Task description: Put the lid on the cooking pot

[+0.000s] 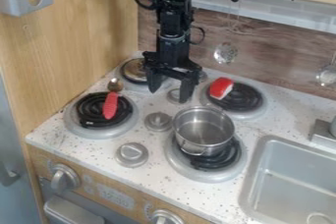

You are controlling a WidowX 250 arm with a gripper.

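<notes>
Pincer (171, 89) is spread. Lid (134, 70) looks light, stiff, likely slippery; best pinched at top centre. Pot (205, 142) sits uncovered.

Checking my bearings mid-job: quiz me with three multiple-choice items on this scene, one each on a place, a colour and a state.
1. Where does the metal pot stand?
A) rear left
B) front right
C) front left

2. What colour is the handle of the spoon?
A) blue
B) green
C) red

3. The hand is:
A) open
B) shut on the pot
C) shut on the spoon

1 B: it sits on that coil burner.
2 C: the handle shows red.
3 A: its fingers stand apart.
</notes>
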